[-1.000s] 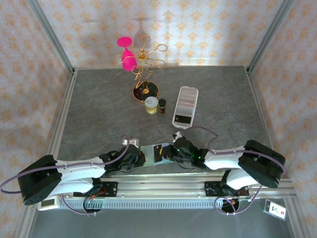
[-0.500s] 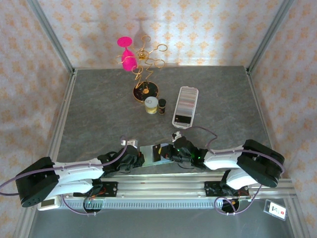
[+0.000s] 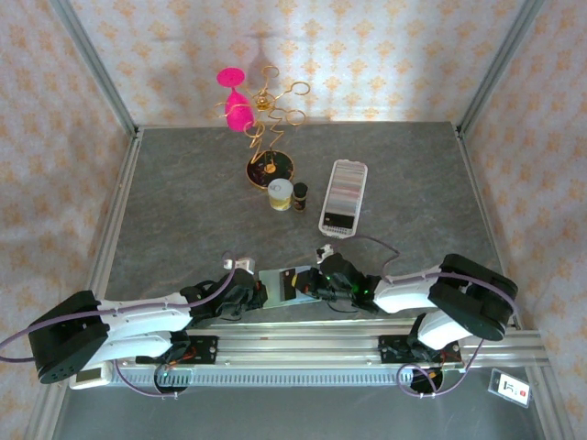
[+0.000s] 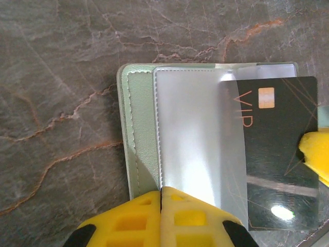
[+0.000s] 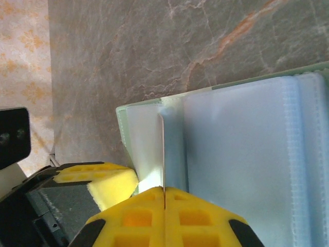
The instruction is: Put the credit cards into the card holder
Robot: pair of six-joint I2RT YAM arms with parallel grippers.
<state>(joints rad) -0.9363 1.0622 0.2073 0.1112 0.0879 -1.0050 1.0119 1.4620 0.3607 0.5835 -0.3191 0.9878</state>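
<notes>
The sage-green card holder [image 3: 275, 279] lies open near the table's front edge, between both grippers. My left gripper [image 4: 162, 191] is shut on the edge of its clear inner pocket [image 4: 195, 134]. A dark credit card [image 4: 280, 154] marked VIP lies partly inside that pocket. My right gripper [image 5: 164, 189] is shut on this card, seen edge-on [image 5: 162, 149] against the holder's grey-blue pockets [image 5: 241, 154]. From above, the left gripper [image 3: 260, 291] and right gripper [image 3: 312, 284] sit close together. More credit cards [image 3: 345, 188] stand packed in a row farther back.
The row of cards stands in a long clear tray [image 3: 336, 233] right of centre. A cream-lidded jar [image 3: 281, 193], a small dark bottle [image 3: 300, 196] and a gold wire stand [image 3: 268, 170] with a pink glass [image 3: 239, 112] stand behind. A metal rail [image 3: 321, 344] runs along the near edge.
The right arm has shifted slightly left, bringing the dark card a little farther over the holder. The left gripper keeps its grip on the pocket.
</notes>
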